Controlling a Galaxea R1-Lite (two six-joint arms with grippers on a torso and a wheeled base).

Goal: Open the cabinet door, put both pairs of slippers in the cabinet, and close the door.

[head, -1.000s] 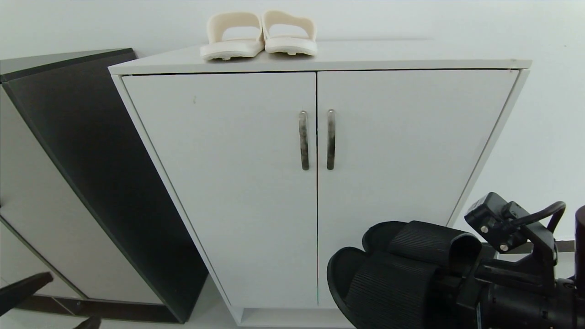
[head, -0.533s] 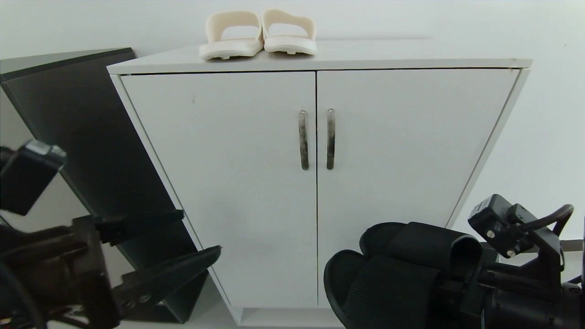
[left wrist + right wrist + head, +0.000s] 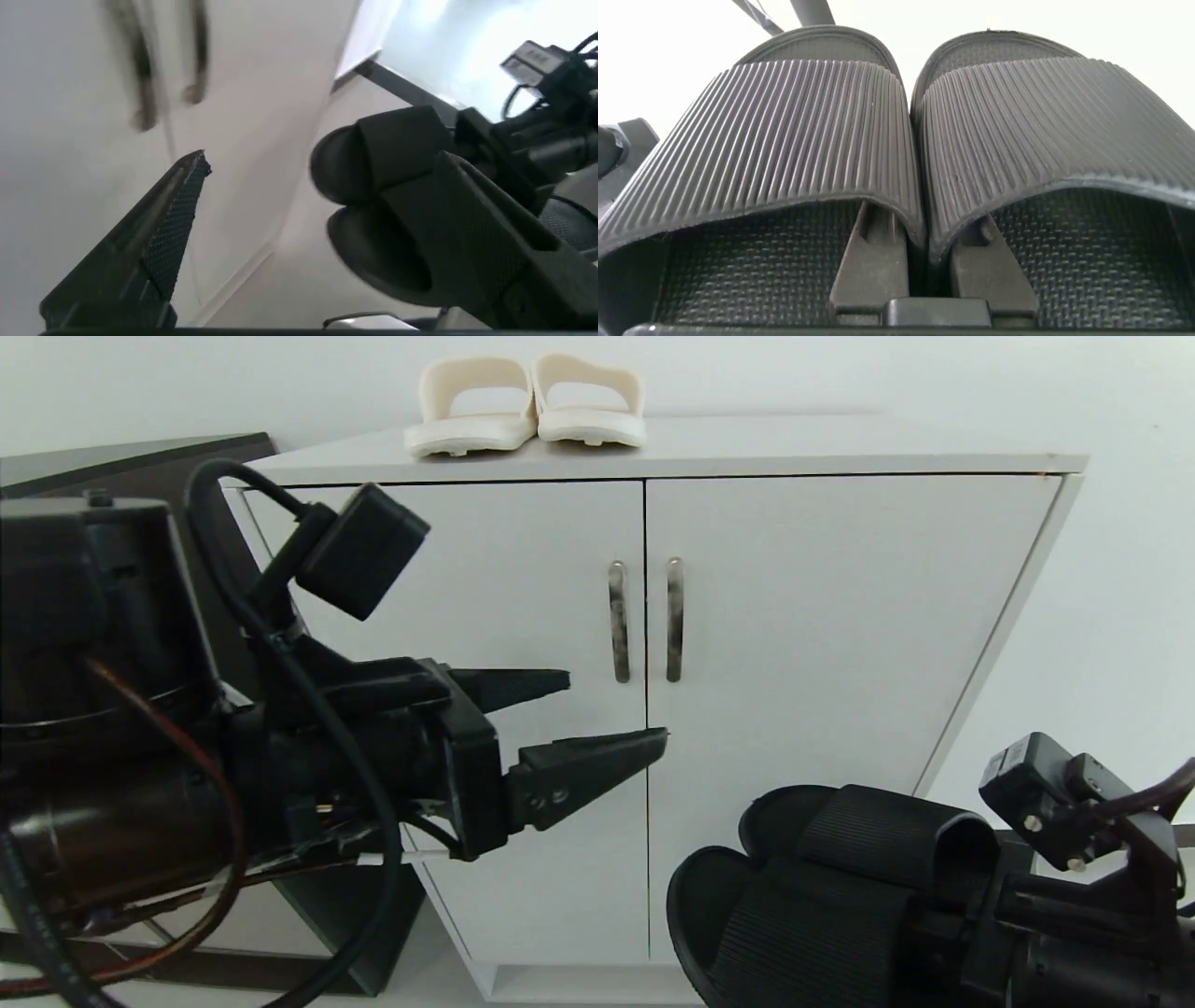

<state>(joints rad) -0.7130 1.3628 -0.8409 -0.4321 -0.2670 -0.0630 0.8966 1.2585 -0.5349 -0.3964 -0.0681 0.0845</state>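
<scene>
Left claw point(image 3: 616, 707): jaws apart, nothing between them. It stands before the left door of the white two-door cabinet point(image 3: 840, 616), tips aimed at the two dull metal bar handles point(image 3: 618, 621) and just below and left of their lower ends. No contact with a handle is visible.

Right claw point(image 3: 924, 252): clamped on the pair of black ribbed-strap slippers point(image 3: 840, 887), one finger inside each shoe so the inner walls are pinched together. The pair is held low, in front of the right door.

Change: a second ago only the tip of the left arm showed at the lower left corner; it has since risen and swung in across the left door. The right arm and its load have barely shifted. Judgement: the door-opening step is starting. Both doors are shut, and no slippers are stowed yet.

Surface and room: the pair of cream moulded slippers point(image 3: 527, 406) sits side by side on the cabinet top, left of centre, near the front edge. A dark grey panelled unit point(image 3: 93, 457) stands against the cabinet's left side. A plain white wall point(image 3: 1120, 392) is behind.
</scene>
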